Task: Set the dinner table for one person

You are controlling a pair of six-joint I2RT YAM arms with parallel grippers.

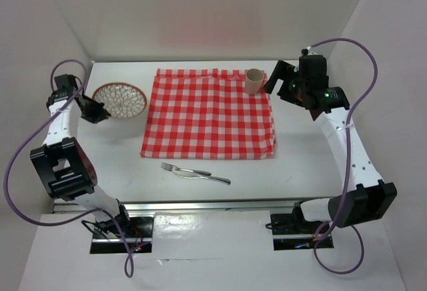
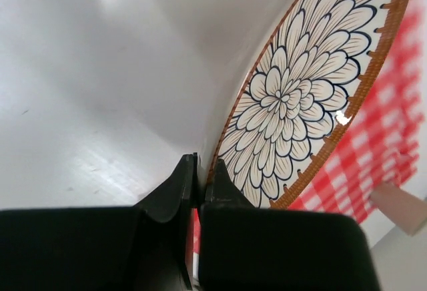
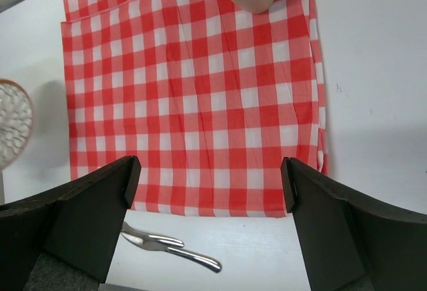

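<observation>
Pinched by its rim in the closed left gripper [image 2: 199, 172], beside the cloth [image 1: 210, 114] on the table [image 1: 300, 164], the plate [image 1: 119, 100] could be dropped through so thin a hold; the right gripper [image 3: 210, 167] is spread wide, empty.

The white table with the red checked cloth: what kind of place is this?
Likely a robot test booth, not a home: plain white walls box in the smooth white tabletop, and two white-and-black robot arms are bolted at its near edge.
</observation>
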